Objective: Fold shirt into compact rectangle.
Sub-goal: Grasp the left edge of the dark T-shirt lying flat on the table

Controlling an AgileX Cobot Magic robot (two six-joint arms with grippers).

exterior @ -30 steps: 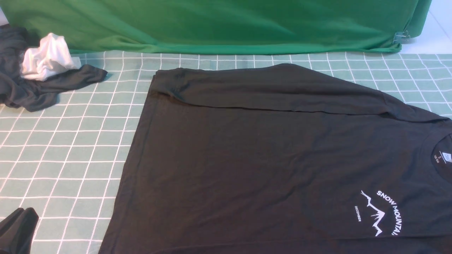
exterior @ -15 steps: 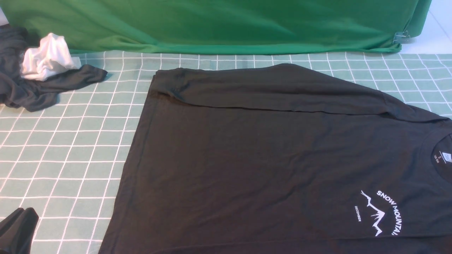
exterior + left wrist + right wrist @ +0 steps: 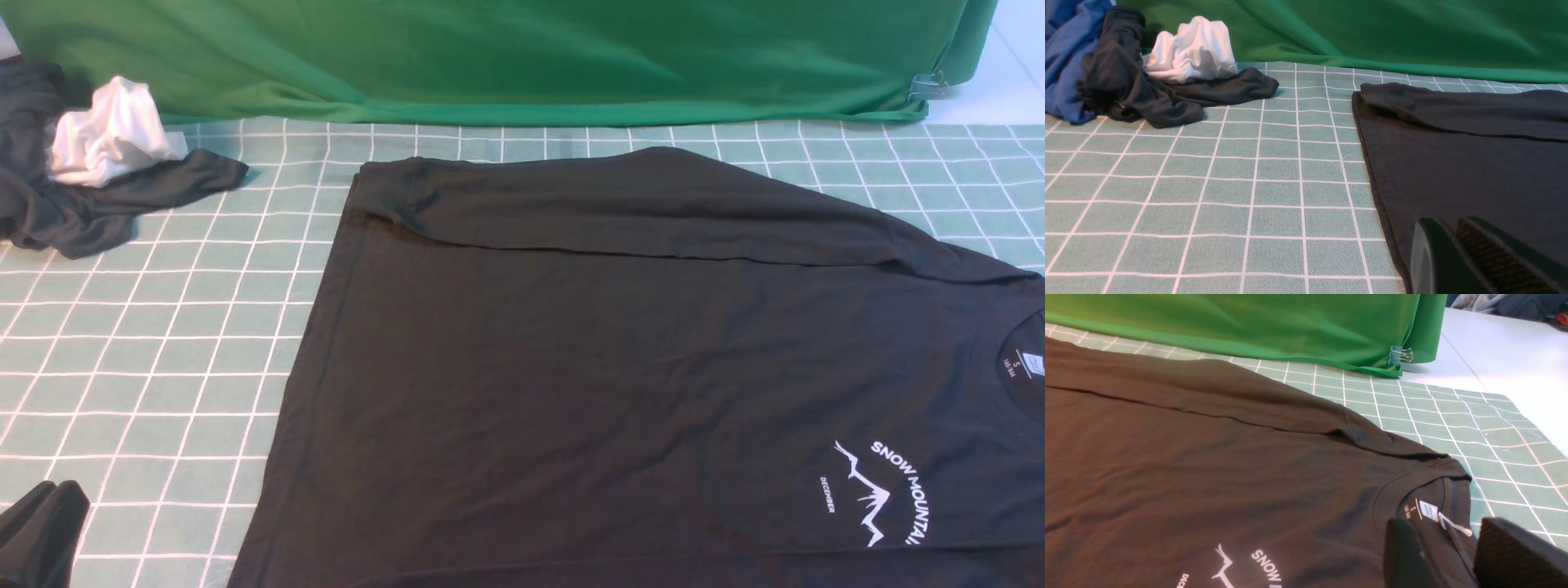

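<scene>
Hem end first: the left gripper (image 3: pixel 1445 230) hangs left of the hem of the shirt (image 3: pixel 612 367), jaws pressed together. The shirt lies flat on the checked cloth (image 3: pixel 163 367), far sleeve already folded in. At the collar the right gripper (image 3: pixel 1445 528) stands parted, pinching nothing I can see. I'd say both must next pinch the near edge

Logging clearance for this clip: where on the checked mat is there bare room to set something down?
Widest bare patch: the mat between the hem of the shirt and the dark garment, beyond the left gripper. A narrow strip runs between shirt and green curtain, widening at far right. Crowded: the far-left corner, with that garment and a white cloth.
</scene>
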